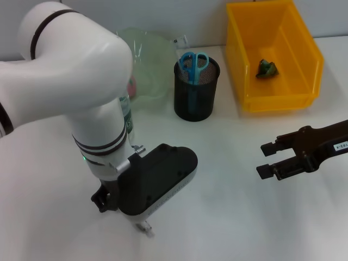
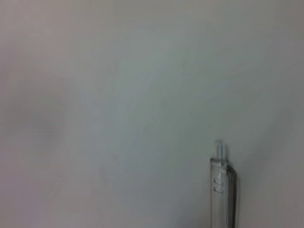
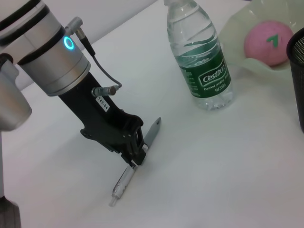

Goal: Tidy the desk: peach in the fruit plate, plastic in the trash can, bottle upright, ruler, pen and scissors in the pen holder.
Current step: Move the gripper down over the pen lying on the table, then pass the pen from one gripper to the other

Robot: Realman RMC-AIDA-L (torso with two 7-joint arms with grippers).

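The left tool [image 3: 135,154] is down at the desk [image 1: 234,217], its fingers closed on the pen [image 3: 124,183], which lies flat on the surface with its clear end poking out past the fingertips. Just behind that tool the bottle [image 3: 199,57] stands upright, and beyond it the pale green fruit plate [image 3: 247,33] holds the pink peach [image 3: 268,42]. Farther off, toward the right arm's side, the black mesh pen holder [image 1: 196,89] has the blue scissors [image 1: 193,65] standing in it. The yellow trash can [image 1: 274,54] holds a crumpled green bit of plastic [image 1: 266,68]. The right tool [image 1: 266,160] hovers well apart, fingers spread and empty.
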